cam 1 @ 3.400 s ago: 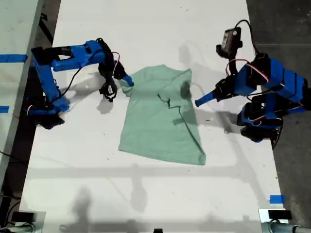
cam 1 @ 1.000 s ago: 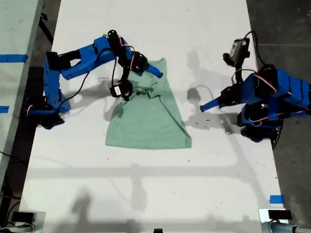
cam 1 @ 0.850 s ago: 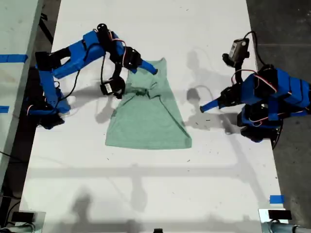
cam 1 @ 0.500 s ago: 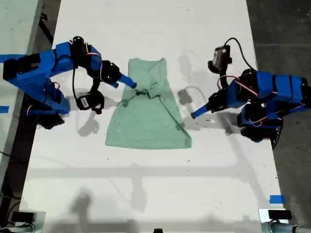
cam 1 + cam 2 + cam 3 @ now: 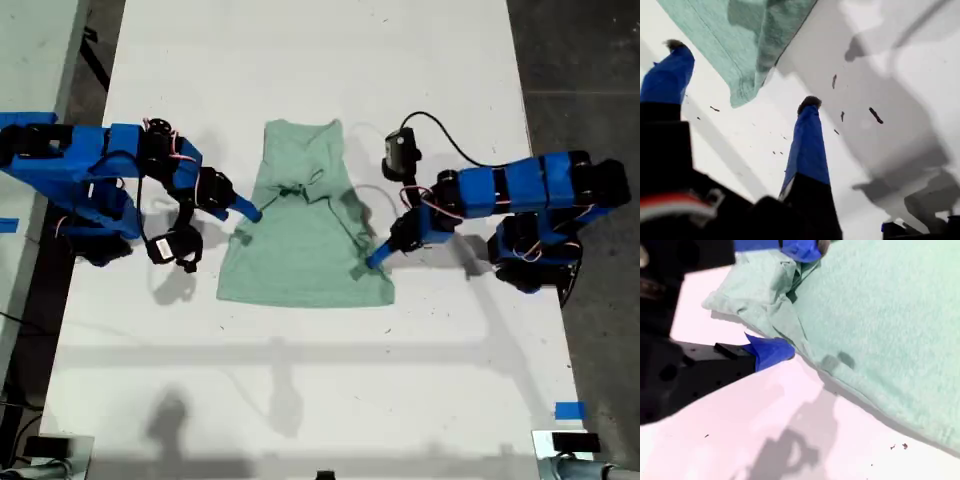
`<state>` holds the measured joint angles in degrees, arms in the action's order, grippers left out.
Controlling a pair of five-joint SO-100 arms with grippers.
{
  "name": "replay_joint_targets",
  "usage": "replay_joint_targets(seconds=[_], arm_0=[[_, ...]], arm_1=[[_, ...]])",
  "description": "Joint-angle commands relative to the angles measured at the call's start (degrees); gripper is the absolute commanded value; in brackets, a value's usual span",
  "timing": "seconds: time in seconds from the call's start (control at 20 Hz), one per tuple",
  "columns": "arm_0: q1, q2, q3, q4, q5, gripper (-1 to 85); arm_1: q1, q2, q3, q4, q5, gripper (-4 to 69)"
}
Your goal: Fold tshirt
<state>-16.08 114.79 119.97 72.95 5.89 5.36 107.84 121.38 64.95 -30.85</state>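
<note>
The tshirt [image 5: 303,220] lies lengthwise, neck toward the exterior view's top.

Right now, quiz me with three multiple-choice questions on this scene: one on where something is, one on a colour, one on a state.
1. Where does the tshirt lie in the exterior view?
A. between the two blue arms
B. at the view's bottom edge
C. off the table

2. What colour is the tshirt?
A. red
B. pale mint green
C. black

3. How is my first claw?
A. shut on the tshirt
B. open, holding nothing
C. holding tape

Answers:
1 A, an arm stands on each side of it.
2 B, the fabric is pale green in every view.
3 B, its fingers stand wide apart over the white table.
</note>
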Motion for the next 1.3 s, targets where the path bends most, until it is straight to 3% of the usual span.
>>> replay_joint_targets(seconds=[0.0, 0.35, 0.45, 0.55, 0.6, 0.85, 0.95, 1.05, 1.15, 1.25], arm_0=[[0.09, 2.99, 0.18, -0.79, -1.14, 24.9], [-0.53, 3.96, 1.32, -1.32, -0.79, 22.0], [-0.97, 4.13, 1.93, -1.58, -0.7, 22.0], [-1.41, 4.13, 2.29, -1.76, -0.7, 22.0], [-1.58, 4.13, 2.46, -1.76, -0.7, 21.9], [-1.32, 4.13, 2.55, -1.23, -1.05, 21.4], [-0.7, 4.13, 2.55, -1.23, -1.14, 21.2], [-0.26, 4.22, 2.46, -1.41, -1.23, 21.0], [-0.09, 4.22, 2.37, -1.49, -1.41, 20.9], [0.09, 4.31, 2.2, -1.67, -1.49, 20.7]], arm_1=[[-1.67, -6.33, -6.86, -2.9, 0.44, 40.9], [-2.02, -15.64, -7.91, -7.03, 1.32, 34.9], [-1.85, -16.52, -6.42, -9.67, 1.41, 26.4], [-1.76, -18.28, -6.42, -10.72, 1.67, 11.7], [-1.67, -18.98, -6.86, -10.72, 1.67, 7.9], [-2.02, -19.69, -8.17, -9.93, 0.26, 4.1], [-2.55, -19.69, -9.67, -7.73, 0.44, 3.0], [-2.64, -20.04, -14.24, -0.88, 0.62, -2.5], [-3.16, -19.95, -19.6, 6.24, 0.09, -2.2], [-3.87, -20.04, -24.26, 9.58, 0.26, -2.2]])
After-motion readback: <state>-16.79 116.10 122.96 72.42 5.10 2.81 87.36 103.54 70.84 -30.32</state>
